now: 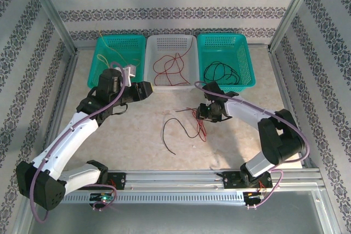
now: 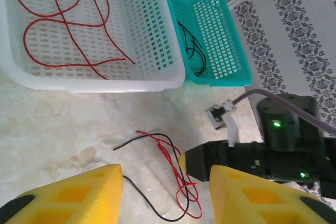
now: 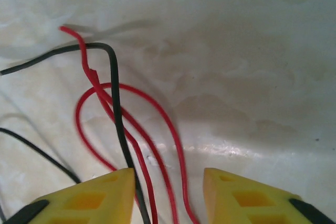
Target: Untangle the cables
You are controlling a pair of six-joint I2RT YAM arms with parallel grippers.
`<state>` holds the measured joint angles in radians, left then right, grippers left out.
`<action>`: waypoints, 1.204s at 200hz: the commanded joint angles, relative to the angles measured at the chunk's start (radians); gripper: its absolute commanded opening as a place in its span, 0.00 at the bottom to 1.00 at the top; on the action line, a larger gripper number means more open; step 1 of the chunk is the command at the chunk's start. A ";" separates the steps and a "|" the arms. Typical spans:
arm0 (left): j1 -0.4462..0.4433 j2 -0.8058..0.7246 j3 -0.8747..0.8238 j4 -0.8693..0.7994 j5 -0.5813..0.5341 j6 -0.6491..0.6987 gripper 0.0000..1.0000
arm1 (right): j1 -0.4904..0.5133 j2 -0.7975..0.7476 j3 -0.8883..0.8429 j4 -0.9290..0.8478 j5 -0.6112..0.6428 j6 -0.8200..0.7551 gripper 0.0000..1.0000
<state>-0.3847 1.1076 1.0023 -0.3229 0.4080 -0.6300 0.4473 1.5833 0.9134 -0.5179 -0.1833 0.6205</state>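
Observation:
A red cable [image 1: 201, 126] and a black cable [image 1: 171, 131] lie crossed in a loose tangle on the table's middle. My right gripper [image 1: 202, 113] hangs low over the tangle's right end, open. Several strands of the red cable [image 3: 169, 129] and the black cable [image 3: 116, 109] run between its fingers [image 3: 105, 192]; the right gripper [image 3: 169, 184] is not closed on them. My left gripper [image 1: 145, 89] stands open and empty by the white basket's front. From the left wrist, the left gripper [image 2: 166, 182] frames the red cable [image 2: 169, 157], the black cable [image 2: 143, 191] and the right gripper's tip [image 2: 185, 162].
Three baskets line the back: a teal basket [image 1: 104, 61] holding a yellow cable [image 1: 112, 53], a white basket [image 1: 189, 45] holding red cables [image 1: 170, 64], and a teal basket [image 1: 247, 69] holding black cables [image 1: 219, 72]. Metal frame rails border the table.

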 commanded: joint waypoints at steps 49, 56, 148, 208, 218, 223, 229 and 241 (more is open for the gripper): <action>-0.048 0.015 -0.005 0.060 0.017 -0.010 0.46 | 0.001 0.018 -0.017 0.118 -0.098 0.013 0.14; -0.052 0.021 -0.005 0.065 0.019 -0.011 0.46 | 0.006 0.002 -0.016 0.119 -0.102 0.013 0.10; -0.199 0.159 -0.015 0.209 0.126 -0.014 0.55 | 0.104 -0.333 0.029 0.068 -0.076 0.009 0.00; -0.235 0.227 0.004 0.212 0.110 -0.014 0.61 | 0.135 -0.457 0.087 0.099 -0.107 0.021 0.00; -0.236 0.237 0.003 0.222 0.109 -0.022 0.63 | 0.140 -0.471 0.100 0.105 -0.111 0.021 0.00; -0.237 0.240 0.000 0.231 0.108 -0.028 0.63 | 0.142 -0.476 0.107 0.107 -0.113 0.022 0.00; -0.237 0.242 -0.004 0.249 0.106 -0.037 0.63 | 0.144 -0.480 0.111 0.111 -0.117 0.023 0.00; -0.237 0.241 -0.022 0.305 0.116 -0.056 0.65 | 0.149 -0.478 0.120 0.117 -0.129 0.021 0.00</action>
<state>-0.6086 1.3437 0.9920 -0.1360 0.5163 -0.6510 0.5808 1.1248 0.9901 -0.4255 -0.2829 0.6300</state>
